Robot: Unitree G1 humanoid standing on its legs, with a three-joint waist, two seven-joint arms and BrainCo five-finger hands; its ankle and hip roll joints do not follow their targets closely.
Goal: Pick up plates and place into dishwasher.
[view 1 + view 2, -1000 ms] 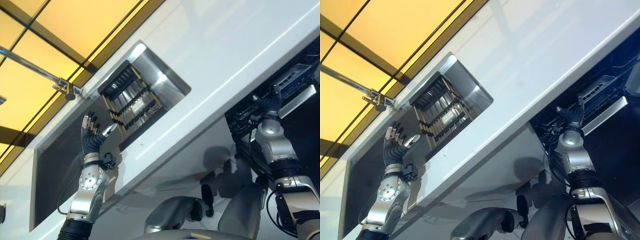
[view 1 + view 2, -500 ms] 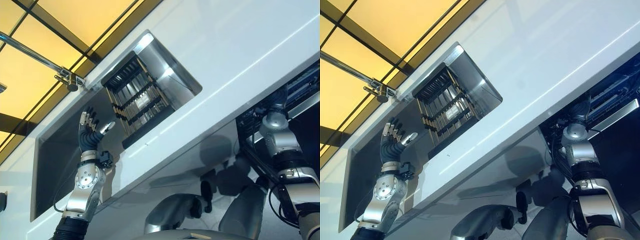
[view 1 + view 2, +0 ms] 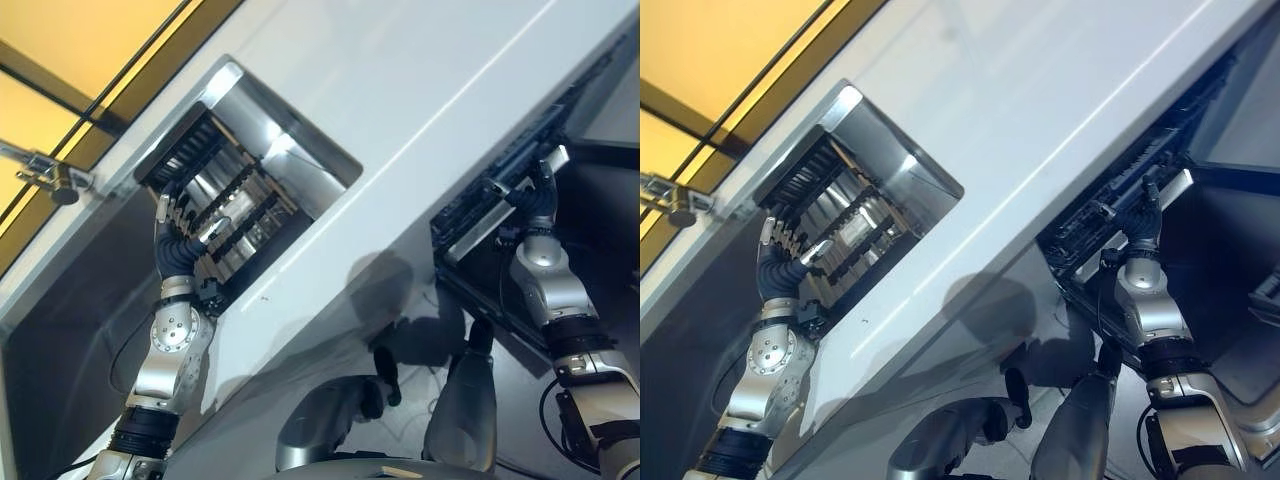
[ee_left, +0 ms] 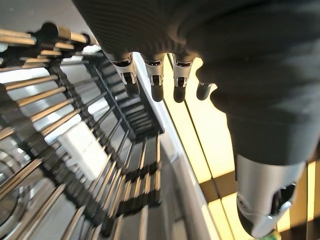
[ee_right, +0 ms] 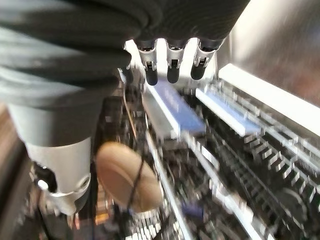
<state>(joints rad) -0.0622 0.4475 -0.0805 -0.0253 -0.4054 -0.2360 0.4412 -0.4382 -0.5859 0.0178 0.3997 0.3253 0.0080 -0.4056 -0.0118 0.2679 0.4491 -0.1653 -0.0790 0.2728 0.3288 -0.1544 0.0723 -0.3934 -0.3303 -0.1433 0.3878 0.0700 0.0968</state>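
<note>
Now the left hand [image 3: 178, 245] is reaching up over the sink [image 3: 60, 330], its fingers [image 4: 156, 80] spread straight and holding nothing. Just past its fingertips sits a drying rack [image 3: 215, 215] of dark bars and shiny metal tines, set in a steel-walled recess. In the left wrist view the tines are running away in rows from the fingertips, and something white [image 4: 85, 147] is lying among them; whether it is a plate cannot be told. A tap [image 3: 45, 178] is standing off to the hand's outer side, well apart from it. Between the two arms the white counter [image 3: 420, 90] is stretching across.

Further right, the right hand [image 3: 1143, 215] is pointing up at the front edge of the dishwasher rack [image 3: 500, 190], fingers straight and relaxed, gripping nothing. Its wrist view is showing grey wire tines and pale blue-white bars [image 5: 172, 107] just beyond the fingertips. A round brown thing [image 5: 129, 182], blurred, is lying lower in the rack, near the thumb [image 5: 60, 175]; its kind cannot be told.
</note>
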